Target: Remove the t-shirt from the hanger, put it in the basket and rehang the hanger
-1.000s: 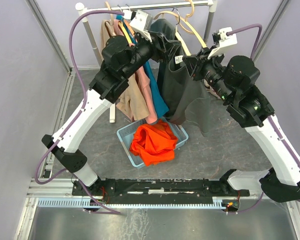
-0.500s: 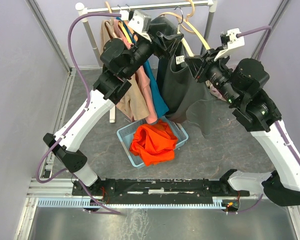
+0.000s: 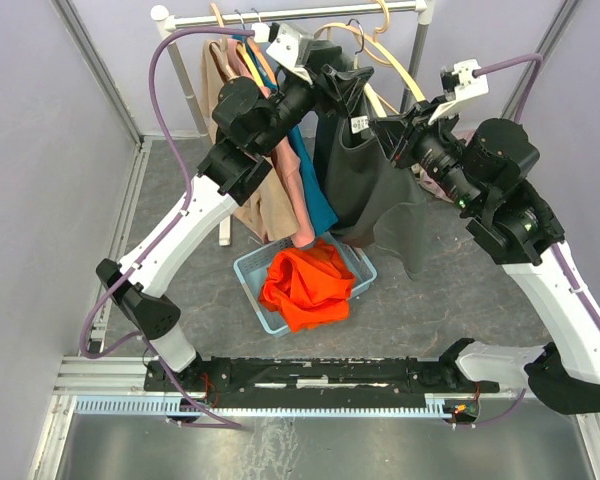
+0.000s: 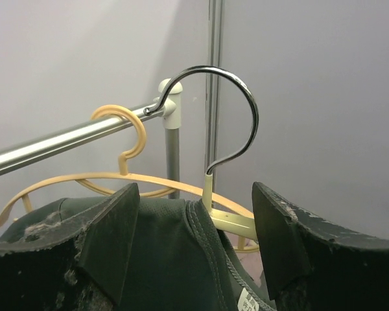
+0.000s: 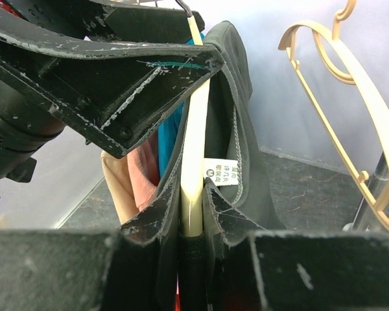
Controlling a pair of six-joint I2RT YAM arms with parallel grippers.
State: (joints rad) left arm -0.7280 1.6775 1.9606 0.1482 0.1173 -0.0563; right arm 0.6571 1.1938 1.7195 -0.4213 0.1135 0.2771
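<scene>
A dark grey t-shirt hangs on a cream hanger whose chrome hook is free in front of the rail. My left gripper is open at the top of the shirt. Its two fingers stand apart on either side of the collar and the hanger's neck, touching neither. My right gripper is shut on the hanger's cream arm, with the t-shirt's shoulder fabric lying around the pinched spot. The white size label shows just past the fingertips.
The metal rail carries beige, pink and teal garments on the left and empty cream hangers on the right. A blue basket holding an orange cloth sits on the floor below. Purple walls close in on both sides.
The right arm has held nearly still with the hanger in its grip. The left gripper has shifted right and up, closer to the hanger's neck.
</scene>
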